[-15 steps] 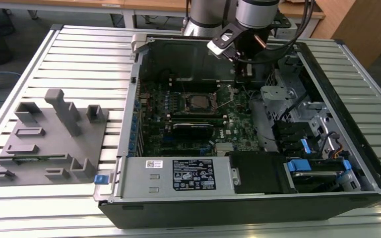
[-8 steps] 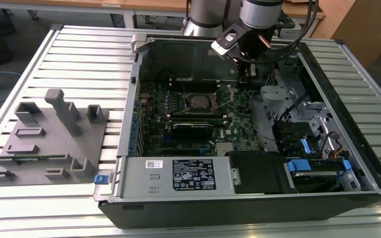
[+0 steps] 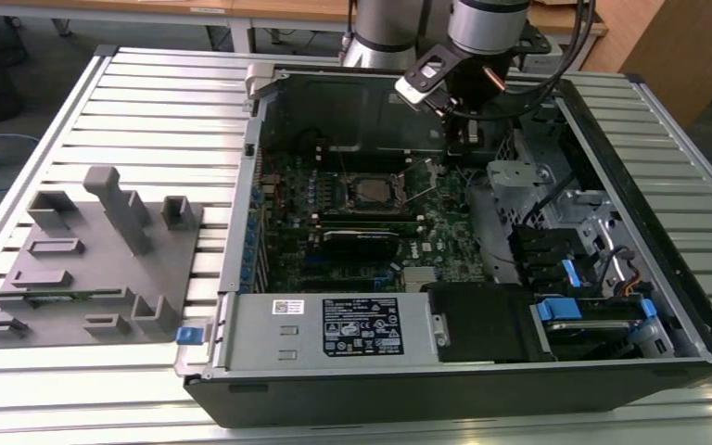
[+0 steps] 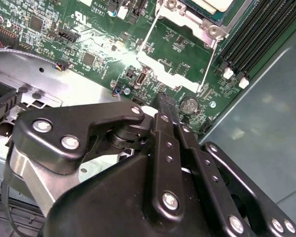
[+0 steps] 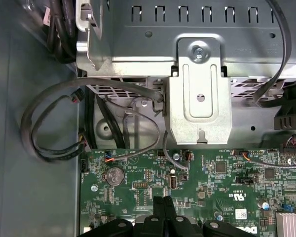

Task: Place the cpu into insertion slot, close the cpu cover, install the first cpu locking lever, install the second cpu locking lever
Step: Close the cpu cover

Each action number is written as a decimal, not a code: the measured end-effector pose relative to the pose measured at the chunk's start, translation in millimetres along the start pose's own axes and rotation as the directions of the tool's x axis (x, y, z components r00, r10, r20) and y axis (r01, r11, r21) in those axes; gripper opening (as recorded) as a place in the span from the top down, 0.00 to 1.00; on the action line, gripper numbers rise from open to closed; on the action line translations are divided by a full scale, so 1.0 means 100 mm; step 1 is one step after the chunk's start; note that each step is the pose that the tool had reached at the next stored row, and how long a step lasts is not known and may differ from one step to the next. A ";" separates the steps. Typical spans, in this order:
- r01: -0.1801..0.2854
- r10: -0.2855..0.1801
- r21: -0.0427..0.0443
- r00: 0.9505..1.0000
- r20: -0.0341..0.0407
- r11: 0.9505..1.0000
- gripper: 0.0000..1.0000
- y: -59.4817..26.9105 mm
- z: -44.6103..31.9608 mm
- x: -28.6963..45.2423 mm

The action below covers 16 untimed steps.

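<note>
The cpu [image 3: 373,191], a grey square chip, lies in the insertion slot [image 3: 335,178] on the green motherboard inside the open computer case. A silvery frame, the cpu cover [image 4: 186,20], rings it; whether it lies fully flat I cannot tell. Two thin wire levers [image 4: 149,28] [image 4: 212,61] stand off the board beside the socket. My gripper [image 3: 460,146] hangs at the exterior view's right of the socket, near the case's back wall. In both wrist views its black fingers [image 4: 163,101] [image 5: 164,202] press together with nothing between them, just above the board.
A metal bracket [image 5: 200,94] and looping grey cables [image 5: 54,128] sit close to the gripper. A coin battery [image 5: 114,175] lies on the board. The power supply [image 3: 331,324] and a drive bay with blue tabs [image 3: 578,297] fill the case's near side. A grey fixture tray [image 3: 96,260] rests outside.
</note>
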State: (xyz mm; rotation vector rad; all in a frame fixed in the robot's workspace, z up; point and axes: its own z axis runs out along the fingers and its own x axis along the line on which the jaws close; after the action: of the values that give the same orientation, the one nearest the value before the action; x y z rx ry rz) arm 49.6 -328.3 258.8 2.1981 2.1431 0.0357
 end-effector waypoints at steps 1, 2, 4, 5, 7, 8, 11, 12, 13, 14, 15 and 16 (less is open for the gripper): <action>0.000 0.000 0.001 1.000 0.000 1.000 0.89 0.003 0.006 0.000; 0.000 0.000 0.003 1.000 0.000 1.000 0.89 0.006 0.013 0.001; 0.000 0.000 0.005 1.000 0.000 1.000 0.89 0.020 0.027 0.002; 0.000 0.000 0.007 1.000 0.000 1.000 0.89 0.028 0.033 0.002; 0.000 0.000 0.009 1.000 0.000 1.000 0.89 0.040 0.049 0.003; 0.000 0.000 0.009 1.000 0.000 1.000 0.89 0.043 0.060 0.003; 0.000 0.000 0.011 1.000 0.001 1.000 0.89 0.044 0.096 0.004; 0.000 0.000 0.011 1.000 0.001 1.000 0.89 0.044 0.108 0.005; 0.000 0.000 0.011 1.000 0.001 1.000 0.89 0.044 0.119 0.005; 0.000 0.000 0.011 1.000 0.002 1.000 0.89 0.043 0.130 0.006; 0.000 0.000 0.011 1.000 0.002 1.000 0.89 0.043 0.140 0.006; 0.000 0.000 0.011 1.000 0.002 1.000 0.89 0.042 0.150 0.006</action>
State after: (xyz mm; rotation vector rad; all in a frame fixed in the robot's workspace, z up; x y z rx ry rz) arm 54.8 -328.3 244.1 2.2027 2.1478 0.0209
